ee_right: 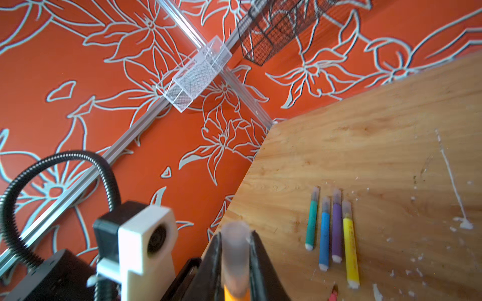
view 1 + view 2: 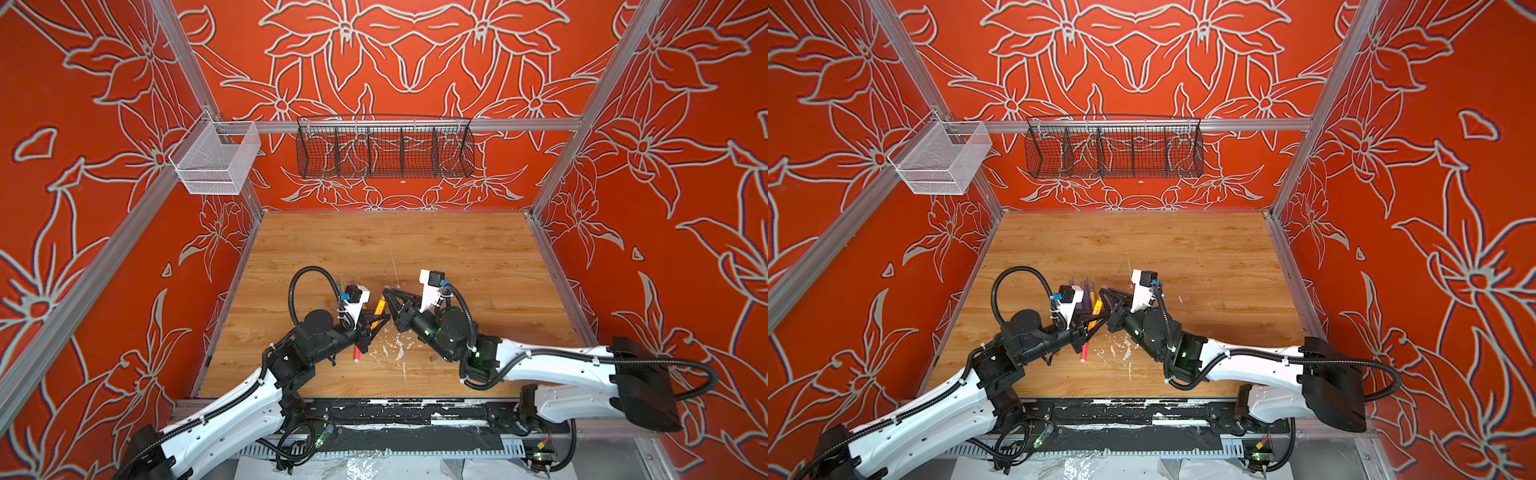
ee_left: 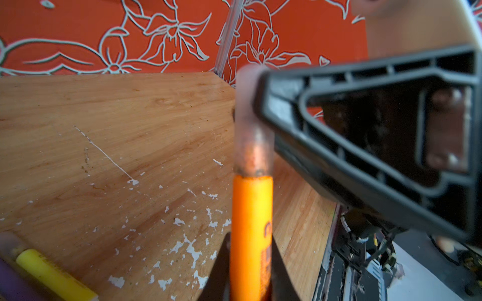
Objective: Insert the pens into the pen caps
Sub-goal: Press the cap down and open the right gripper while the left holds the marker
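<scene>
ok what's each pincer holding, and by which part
left pincer: orange pen, by its barrel. right pincer: jaws flank the cap on its tip, grip unclear

Orange pen (image 3: 251,229) w/ clear cap (image 3: 251,135) on; green (image 1: 312,224), blue (image 1: 324,239), purple (image 1: 337,229), yellow (image 1: 350,250) capped, side-by-side; pink (image 2: 356,355) apart.

text: none legible | orange pen (image 3: 250,234): dark print, too blurred to read
</scene>
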`<action>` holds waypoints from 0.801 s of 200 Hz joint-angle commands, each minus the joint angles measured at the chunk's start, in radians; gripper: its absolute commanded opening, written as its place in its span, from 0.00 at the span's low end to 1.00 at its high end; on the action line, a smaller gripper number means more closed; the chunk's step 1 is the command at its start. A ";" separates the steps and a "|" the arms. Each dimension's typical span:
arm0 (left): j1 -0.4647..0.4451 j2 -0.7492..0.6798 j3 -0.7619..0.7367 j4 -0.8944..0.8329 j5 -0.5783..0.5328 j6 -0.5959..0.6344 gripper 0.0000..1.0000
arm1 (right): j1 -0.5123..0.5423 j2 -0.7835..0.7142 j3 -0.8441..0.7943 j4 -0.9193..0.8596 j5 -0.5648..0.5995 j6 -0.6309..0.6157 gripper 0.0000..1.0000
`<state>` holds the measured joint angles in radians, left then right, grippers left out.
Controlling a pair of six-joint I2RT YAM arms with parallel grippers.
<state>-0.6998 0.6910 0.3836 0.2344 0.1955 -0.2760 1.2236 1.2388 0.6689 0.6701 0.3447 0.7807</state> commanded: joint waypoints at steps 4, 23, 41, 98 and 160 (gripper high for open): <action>0.008 -0.001 0.017 0.079 -0.042 0.000 0.00 | 0.041 -0.083 -0.004 -0.140 -0.030 -0.009 0.38; 0.008 0.001 0.017 0.080 -0.036 0.005 0.00 | 0.022 -0.134 0.038 -0.236 -0.010 -0.022 0.44; 0.008 0.004 0.017 0.083 -0.033 0.007 0.00 | -0.012 -0.168 0.064 -0.280 -0.025 -0.021 0.47; 0.008 0.009 0.015 0.090 -0.013 0.015 0.00 | -0.140 -0.142 0.154 -0.319 -0.149 0.016 0.55; 0.008 0.009 0.015 0.090 -0.010 0.017 0.00 | -0.200 0.046 0.320 -0.368 -0.289 0.050 0.54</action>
<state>-0.6941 0.7013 0.3836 0.2798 0.1734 -0.2745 1.0332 1.2373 0.9340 0.3378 0.1364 0.8032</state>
